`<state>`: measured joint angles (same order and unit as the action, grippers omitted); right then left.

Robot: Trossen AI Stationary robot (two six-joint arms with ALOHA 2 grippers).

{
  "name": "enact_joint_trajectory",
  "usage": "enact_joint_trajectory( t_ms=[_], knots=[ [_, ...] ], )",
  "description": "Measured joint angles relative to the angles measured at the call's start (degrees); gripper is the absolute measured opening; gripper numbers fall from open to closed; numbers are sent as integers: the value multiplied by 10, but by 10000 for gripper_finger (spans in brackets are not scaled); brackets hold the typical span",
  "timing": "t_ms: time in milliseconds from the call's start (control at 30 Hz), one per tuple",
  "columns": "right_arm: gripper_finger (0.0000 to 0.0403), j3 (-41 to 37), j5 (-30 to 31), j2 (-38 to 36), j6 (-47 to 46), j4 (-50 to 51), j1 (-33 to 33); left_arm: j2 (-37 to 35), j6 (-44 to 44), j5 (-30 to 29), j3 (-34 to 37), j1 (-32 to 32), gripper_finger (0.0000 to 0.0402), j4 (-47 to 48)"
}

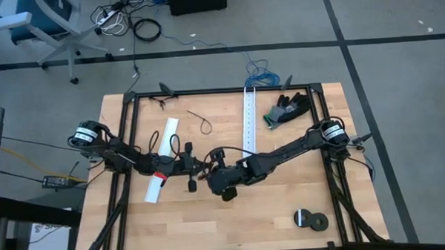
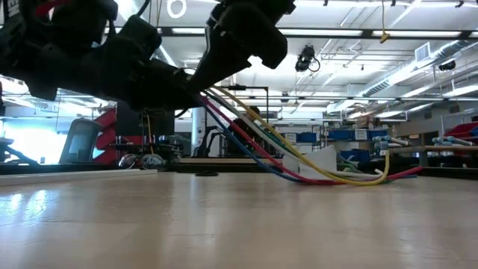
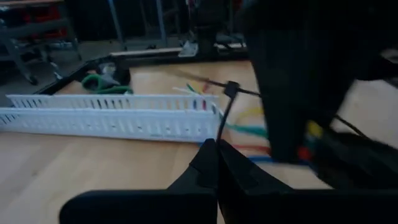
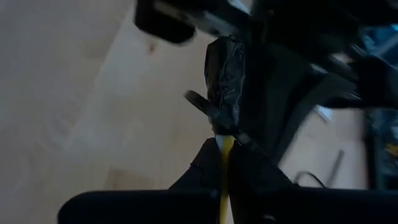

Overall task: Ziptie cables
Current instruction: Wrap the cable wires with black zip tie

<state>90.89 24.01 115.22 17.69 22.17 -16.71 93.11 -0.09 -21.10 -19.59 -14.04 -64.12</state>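
High view, left gripper (image 1: 196, 167) and right gripper (image 1: 213, 172) meeting mid-table, a spare ziptie (image 1: 201, 123) lying apart, low view, cables (image 2: 299, 161) slanting from the grippers to the table, left wrist view, jaws pinched on a thin ziptie strand (image 3: 224, 112) before the white channel (image 3: 112, 116), right wrist view, jaws clamped on the cables' yellow wire (image 4: 225, 163).

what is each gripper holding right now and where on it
Right gripper pinches the cables near their dark taped end. Left gripper grips a ziptie's tail.

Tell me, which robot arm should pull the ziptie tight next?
Probably the left. The left gripper is pinching the ziptie by its tail, while the right gripper is busy gripping the cables.
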Motion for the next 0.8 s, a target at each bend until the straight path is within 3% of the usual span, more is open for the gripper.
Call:
enact_joint_trajectory(
  t_ms=[167,500,800],
  knots=[
    [34,-3,-85,0,-5,-3,19,20,0,2,-1,13,1,0],
    [141,-4,-94,0,-27,39,33,67,-1,-2,-1,16,1,-34],
    [192,-54,-98,-1,-89,52,41,71,12,-48,-1,17,2,-32]
  ],
)
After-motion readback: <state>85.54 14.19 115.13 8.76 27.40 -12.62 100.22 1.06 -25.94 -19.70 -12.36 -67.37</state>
